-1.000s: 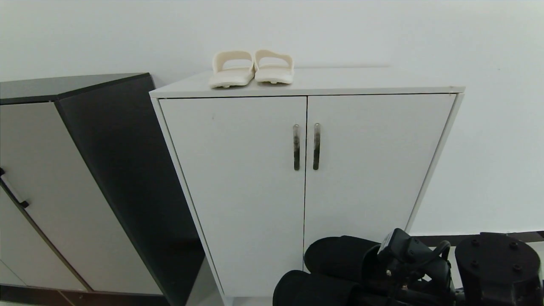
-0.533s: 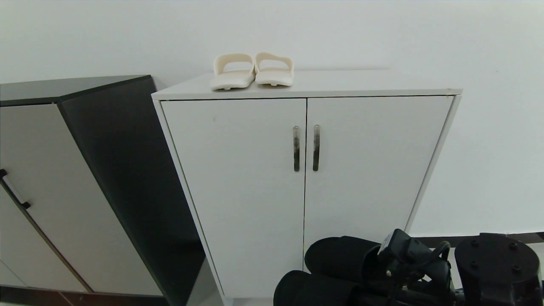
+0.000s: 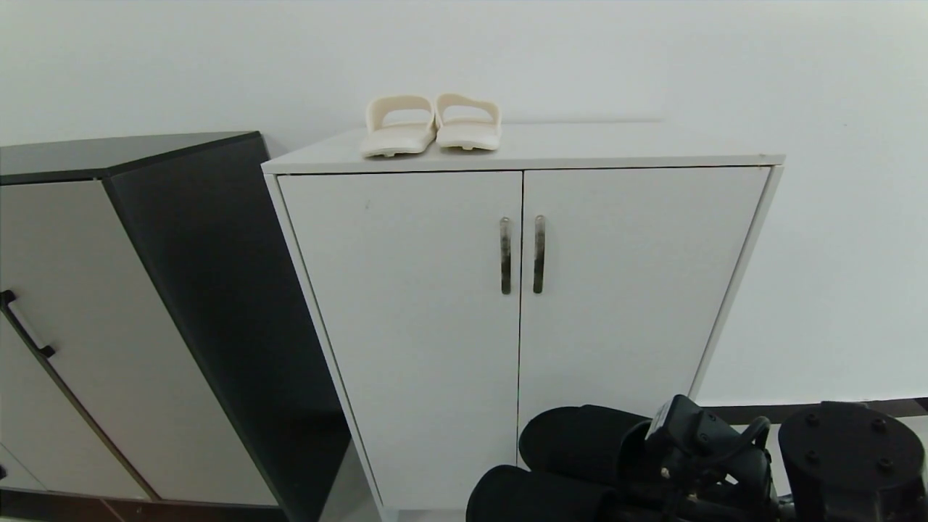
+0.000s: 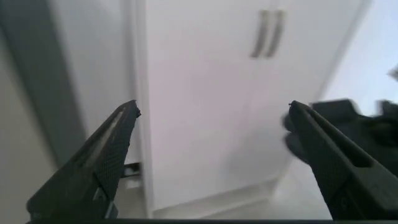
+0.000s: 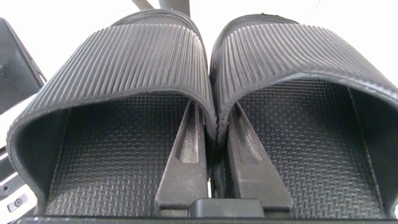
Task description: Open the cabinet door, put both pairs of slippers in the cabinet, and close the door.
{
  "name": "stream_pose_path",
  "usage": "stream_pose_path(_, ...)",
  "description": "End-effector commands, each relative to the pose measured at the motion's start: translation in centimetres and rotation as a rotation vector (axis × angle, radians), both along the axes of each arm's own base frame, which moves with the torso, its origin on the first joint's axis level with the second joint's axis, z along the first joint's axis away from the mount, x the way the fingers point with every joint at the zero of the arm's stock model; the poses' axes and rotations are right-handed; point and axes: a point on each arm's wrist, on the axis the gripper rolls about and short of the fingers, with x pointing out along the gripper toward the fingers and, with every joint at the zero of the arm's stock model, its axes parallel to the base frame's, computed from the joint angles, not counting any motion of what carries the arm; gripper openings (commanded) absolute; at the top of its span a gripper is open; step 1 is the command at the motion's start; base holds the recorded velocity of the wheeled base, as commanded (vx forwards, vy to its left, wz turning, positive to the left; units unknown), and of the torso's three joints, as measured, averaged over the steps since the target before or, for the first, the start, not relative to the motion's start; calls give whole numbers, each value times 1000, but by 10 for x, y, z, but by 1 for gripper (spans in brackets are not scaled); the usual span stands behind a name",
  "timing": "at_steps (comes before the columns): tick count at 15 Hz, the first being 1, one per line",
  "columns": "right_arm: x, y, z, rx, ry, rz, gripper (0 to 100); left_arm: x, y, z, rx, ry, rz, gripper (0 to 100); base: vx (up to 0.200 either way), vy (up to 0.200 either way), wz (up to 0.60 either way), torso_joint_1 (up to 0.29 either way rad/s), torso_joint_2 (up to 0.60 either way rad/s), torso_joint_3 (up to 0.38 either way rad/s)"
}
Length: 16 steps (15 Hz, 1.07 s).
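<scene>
The white cabinet (image 3: pixel 406 326) stands against the wall with both doors shut and two vertical metal handles (image 3: pixel 522 255) side by side at the middle seam. A cream pair of slippers (image 3: pixel 433 125) rests on its top, left of centre. Low in front of the right door hangs a black pair of slippers (image 3: pixel 573 449). My right gripper (image 5: pixel 212 124) is shut on them, pinching the two inner strap walls (image 5: pixel 211 74) together. My left gripper (image 4: pixel 213 109) stands open with nothing in it, facing the left door (image 4: pixel 186 62) and apart from it.
A dark cabinet (image 3: pixel 181 290) with a grey front and a black handle (image 3: pixel 25 326) stands close on the left of the white one. A plain white wall runs behind, with a dark baseboard (image 3: pixel 797 409) low on the right.
The whole head view has shifted a little, so the camera has moved. The cabinet doors, the cream slippers and the held black slippers keep their places.
</scene>
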Motion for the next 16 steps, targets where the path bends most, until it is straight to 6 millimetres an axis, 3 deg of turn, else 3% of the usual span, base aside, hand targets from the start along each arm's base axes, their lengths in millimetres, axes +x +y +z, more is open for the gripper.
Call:
stream_pose_path(1, 0, 0, 0, 0, -1, 0, 0, 54, -9, 8, 2, 150, -196, 100, 0, 0, 0, 0, 0, 0)
stream_pose_path(5, 0, 0, 0, 2, -1, 0, 0, 91, -33, 33, 15, 156, -452, 100, 0, 0, 0, 0, 0, 0)
stream_pose_path(10, 0, 0, -1, -2, 2, 0, 0, 116, -76, 53, 34, 175, -680, 100, 0, 0, 0, -4, 101, 60)
stream_pose_path(15, 1, 1, -2, -9, 6, -2, 0, 172, -122, 48, 2, 187, -739, 100, 0, 0, 0, 0, 0, 0)
stream_pose_path(16, 1, 1, -2, -9, 5, -3, 0, 175, -128, 49, -15, 190, -752, 100, 0, 0, 0, 0, 0, 0)
